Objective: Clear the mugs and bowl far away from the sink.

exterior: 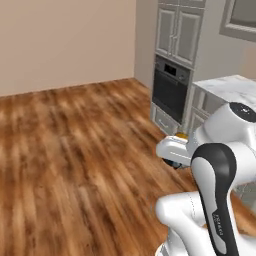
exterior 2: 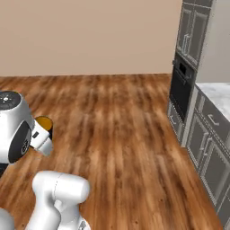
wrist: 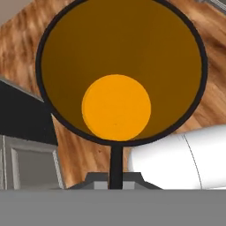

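Mug [wrist: 116,106] at end effector [wrist: 115,170]; fingertips visible on both sides of its handle.

black mug [exterior 2: 43,122]: mostly hidden by arm | end effector jaws: unclear

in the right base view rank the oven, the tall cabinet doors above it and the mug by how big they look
1. tall cabinet doors
2. oven, a close second
3. mug, smallest; just its orange mouth peeks past the arm
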Controlling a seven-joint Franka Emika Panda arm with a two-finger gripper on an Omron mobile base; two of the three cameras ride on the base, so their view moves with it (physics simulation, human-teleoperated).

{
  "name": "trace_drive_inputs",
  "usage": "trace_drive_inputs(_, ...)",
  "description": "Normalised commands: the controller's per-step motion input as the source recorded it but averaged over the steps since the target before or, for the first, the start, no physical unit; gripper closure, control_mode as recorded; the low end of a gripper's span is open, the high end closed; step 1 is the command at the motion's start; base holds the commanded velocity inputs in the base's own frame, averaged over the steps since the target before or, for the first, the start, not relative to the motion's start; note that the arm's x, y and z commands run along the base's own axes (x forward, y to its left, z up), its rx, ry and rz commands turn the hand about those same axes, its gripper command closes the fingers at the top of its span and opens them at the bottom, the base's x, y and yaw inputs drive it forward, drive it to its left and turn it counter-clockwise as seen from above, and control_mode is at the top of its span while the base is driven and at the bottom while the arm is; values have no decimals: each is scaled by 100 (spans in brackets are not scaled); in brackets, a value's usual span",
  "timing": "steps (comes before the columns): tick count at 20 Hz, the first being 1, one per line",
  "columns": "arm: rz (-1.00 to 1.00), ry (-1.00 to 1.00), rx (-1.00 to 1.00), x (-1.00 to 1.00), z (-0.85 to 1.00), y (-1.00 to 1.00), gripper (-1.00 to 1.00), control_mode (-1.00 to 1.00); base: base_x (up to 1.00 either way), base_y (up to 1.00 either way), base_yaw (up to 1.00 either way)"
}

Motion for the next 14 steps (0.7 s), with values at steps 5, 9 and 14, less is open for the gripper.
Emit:
trace_drive_inputs(5, 0, 0, 0, 0, 0, 0, 100, 100, 0, -16, -57)
trace_drive_inputs(9, 0, 0, 0, 0, 0, 0, 100, 100, 10, -7, -54)
trace_drive_inputs(14, 0, 0, 0, 0, 0, 0, 100, 100, 35, 0, -48)
